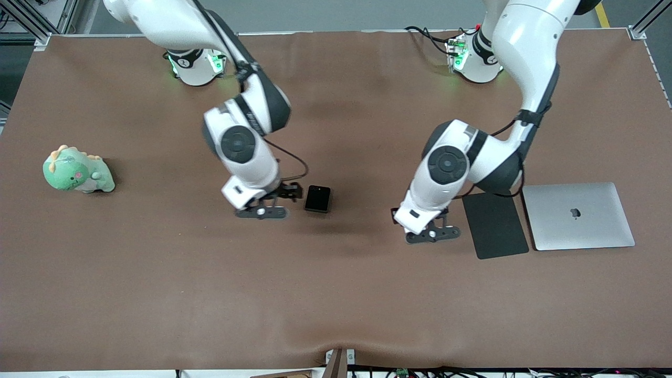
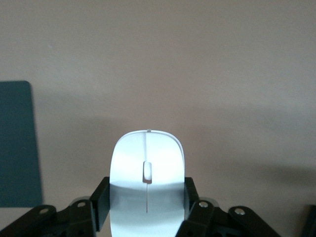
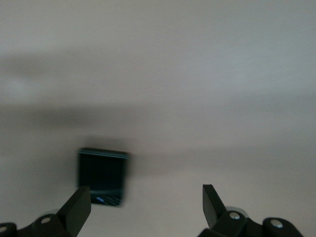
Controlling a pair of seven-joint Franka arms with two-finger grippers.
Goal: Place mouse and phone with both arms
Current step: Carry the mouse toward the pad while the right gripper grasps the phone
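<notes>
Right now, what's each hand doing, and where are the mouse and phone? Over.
Left hand shut on the mouse, beside the dark pad. Right hand open, beside the phone, not holding it. Nothing in the way.

wide bare tabletop runs across the whole lower frame, nothing to snag on there. centre frame, the phone lies flat just beside the right hand, with bare brown between it and the left hand. at right the dark pad and closed laptop lie side by side, low and flat. the green plush toy sits alone at far left.
</notes>
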